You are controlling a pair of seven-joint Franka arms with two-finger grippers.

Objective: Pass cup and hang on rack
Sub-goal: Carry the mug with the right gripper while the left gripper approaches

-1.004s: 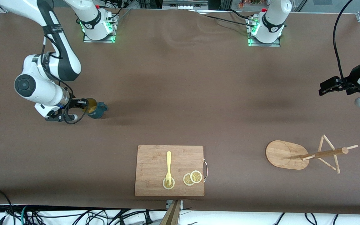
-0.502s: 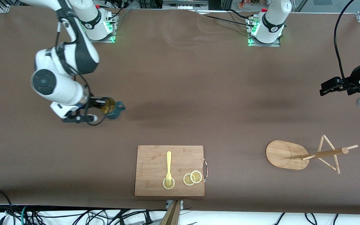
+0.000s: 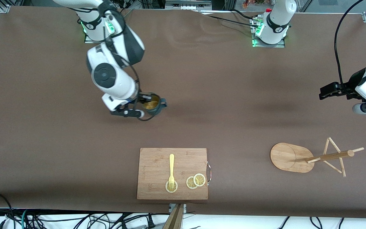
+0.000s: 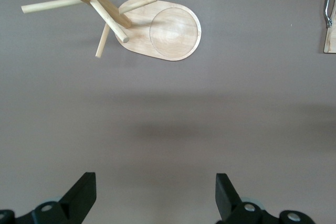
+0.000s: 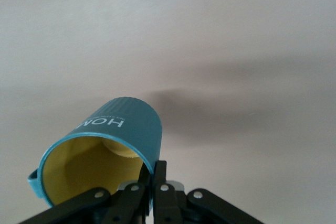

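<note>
My right gripper [image 3: 145, 104] is shut on the rim of the teal cup [image 3: 153, 105] and holds it tilted in the air over the brown table mat, its handle pointing toward the left arm's end. In the right wrist view the cup [image 5: 113, 135] shows its ribbed wall and yellow inside, with one finger inside and one outside the rim at my right gripper [image 5: 156, 182]. The bamboo rack [image 3: 310, 156] stands near the left arm's end; it also shows in the left wrist view [image 4: 157, 30]. My left gripper [image 3: 324, 92] is open and empty in the air; the left wrist view shows it [image 4: 156, 195] over bare mat.
A wooden cutting board [image 3: 157, 165] with a yellow fork [image 3: 171, 168] and lemon slices [image 3: 195, 181] lies near the front camera's edge, mid-table. The arm bases [image 3: 98, 25] stand along the table's back edge.
My right arm has carried the cup from the right arm's end toward the table's middle. My left gripper has shifted slightly toward the middle.
</note>
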